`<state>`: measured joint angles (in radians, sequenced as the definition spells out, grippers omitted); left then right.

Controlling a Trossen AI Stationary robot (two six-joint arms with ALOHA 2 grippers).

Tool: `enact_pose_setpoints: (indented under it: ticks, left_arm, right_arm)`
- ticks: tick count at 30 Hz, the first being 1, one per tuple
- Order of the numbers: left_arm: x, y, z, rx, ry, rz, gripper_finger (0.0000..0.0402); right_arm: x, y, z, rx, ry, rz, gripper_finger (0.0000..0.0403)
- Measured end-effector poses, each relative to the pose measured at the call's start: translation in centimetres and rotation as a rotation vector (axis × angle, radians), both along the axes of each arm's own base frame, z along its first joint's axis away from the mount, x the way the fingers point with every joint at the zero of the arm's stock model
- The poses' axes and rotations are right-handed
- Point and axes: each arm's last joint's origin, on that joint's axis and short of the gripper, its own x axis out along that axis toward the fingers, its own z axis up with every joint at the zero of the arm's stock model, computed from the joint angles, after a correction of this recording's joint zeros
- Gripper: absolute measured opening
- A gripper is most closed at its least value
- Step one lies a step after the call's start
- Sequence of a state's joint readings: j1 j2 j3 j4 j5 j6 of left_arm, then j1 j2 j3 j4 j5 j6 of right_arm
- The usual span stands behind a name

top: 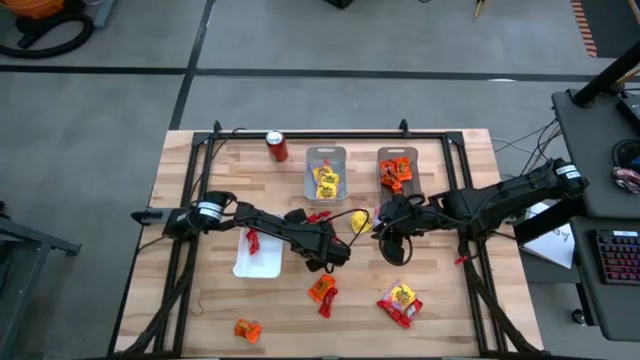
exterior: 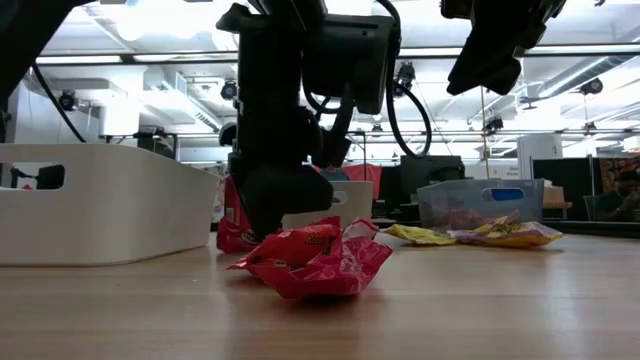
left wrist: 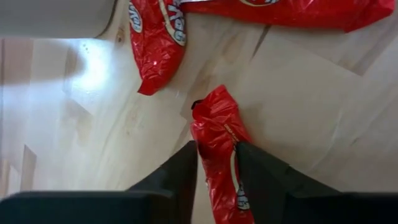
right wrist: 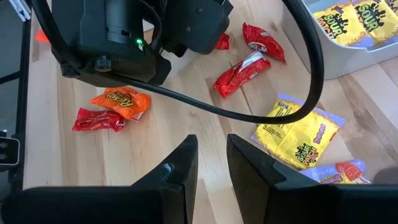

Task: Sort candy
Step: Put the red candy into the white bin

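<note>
Nearest the front edge of the desk (top: 200,280) lie the loose pieces not yet sorted: an orange packet (top: 247,329), an orange-and-red pair (top: 322,291), and a yellow-and-red cluster (top: 400,301). Just behind them, at the middle of the desk, the left end effector (left wrist: 216,163) is down at the wood with its two fingers set on either side of a red packet (left wrist: 217,134), close against the wrapper; whether they are truly clamped on it or only closing I cannot tell from the wrist view, and the packet lies flat on the desk. So the step in hand looks like picking a red candy. Beside it to the left stands the white tray (top: 257,253) with one red piece (top: 252,240) already inside, which seems the likely home for this one. The next move calls for a firm pinch on the crinkly wrapper, a clean lift, and a short carry to that tray without dragging the neighbouring red packets (left wrist: 155,37). The right end effector (right wrist: 211,163) hovers over the desk's middle right, fingers slightly apart and holding nothing, near a yellow packet (right wrist: 298,134). Farthest back sit a clear bin of yellow candy (top: 325,172), a bin of orange candy (top: 396,171), and a red can (top: 276,146)
</note>
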<state>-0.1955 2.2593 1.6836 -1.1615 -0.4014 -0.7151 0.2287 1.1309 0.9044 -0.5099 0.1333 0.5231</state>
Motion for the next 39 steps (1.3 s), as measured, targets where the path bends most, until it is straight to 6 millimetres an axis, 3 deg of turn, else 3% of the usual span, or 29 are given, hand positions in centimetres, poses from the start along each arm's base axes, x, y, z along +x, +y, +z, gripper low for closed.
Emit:
enact_pose_setpoints:
  ticks: [9,27,34,39]
  left_arm:
    - [0.1,-0.2,0.1,0.015,0.000,-0.021,0.0008]
    - [1.3,-3.0,4.3,0.084,-0.023,-0.226,0.0001]
    - [1.1,-3.2,7.3,0.179,-0.014,-0.255,0.0000]
    - [0.0,-3.6,9.7,0.208,-0.050,-0.285,0.0000]
  right_arm:
    - [0.0,0.0,0.0,-0.002,0.000,0.002,0.0079]
    - [0.0,0.0,-0.1,-0.002,0.004,0.003,0.0079]
    - [-0.1,0.0,-0.2,-0.002,0.005,0.004,0.0079]
    - [-0.1,0.0,-0.3,-0.003,0.012,0.003,0.0079]
